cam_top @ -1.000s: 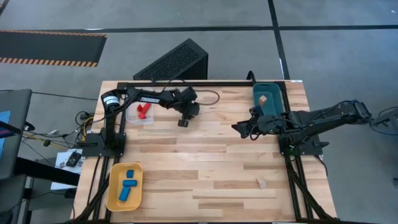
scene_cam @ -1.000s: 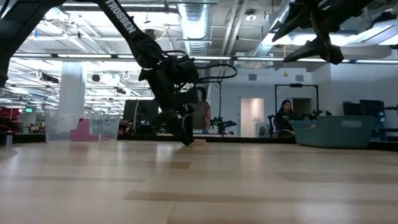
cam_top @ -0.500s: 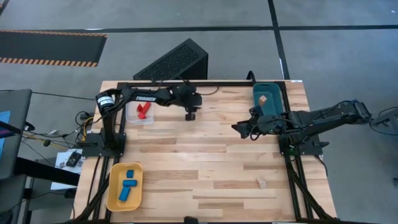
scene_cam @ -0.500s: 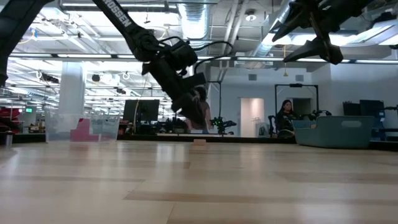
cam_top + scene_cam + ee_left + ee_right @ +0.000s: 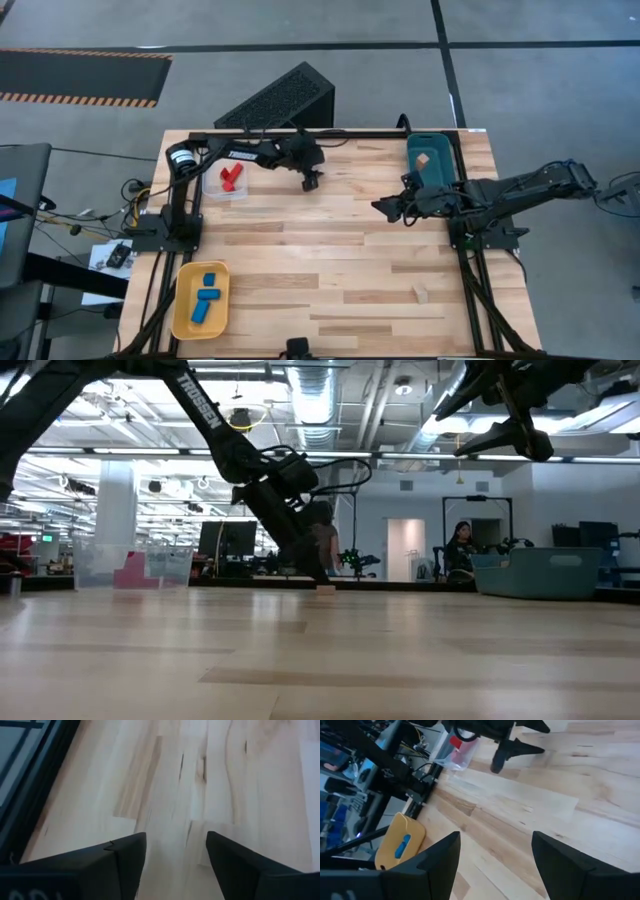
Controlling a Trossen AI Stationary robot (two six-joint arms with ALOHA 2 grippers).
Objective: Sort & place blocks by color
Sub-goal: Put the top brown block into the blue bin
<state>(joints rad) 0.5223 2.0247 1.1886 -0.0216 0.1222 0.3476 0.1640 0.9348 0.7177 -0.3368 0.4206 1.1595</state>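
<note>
High view. The left pincer point(image 5: 311, 181) hangs above the upper middle of the surface point(image 5: 330, 260), just right of the clear tray point(image 5: 211, 189) that holds the red blocks point(image 5: 231, 176). The right pincer point(image 5: 384, 207) hovers right of centre, beside the teal tray point(image 5: 446, 165), which holds one pale block point(image 5: 423, 159). Three blue blocks point(image 5: 207, 291) lie in the yellow tray point(image 5: 187, 318) at lower left. One bare wood block point(image 5: 421, 293) lies loose at lower right, well apart from both pincers; not the last unsorted piece. Risk: the left arm would have to cross the right arm's zone to reach it.

Low view. The left pincer point(image 5: 311, 570) points down at the far edge; "TROSSEN" is partly legible on its arm. The right pincer point(image 5: 500, 405) sits at upper right. A person point(image 5: 458, 550) sits in the room behind.

Left wrist view. Fingers point(image 5: 125, 857) stand apart with a pale wood block at their tips, over bare wood.

Right wrist view. Fingers point(image 5: 440, 855) are spread wide and empty; a descent from this height onto so small a block could nudge it aside.
</note>
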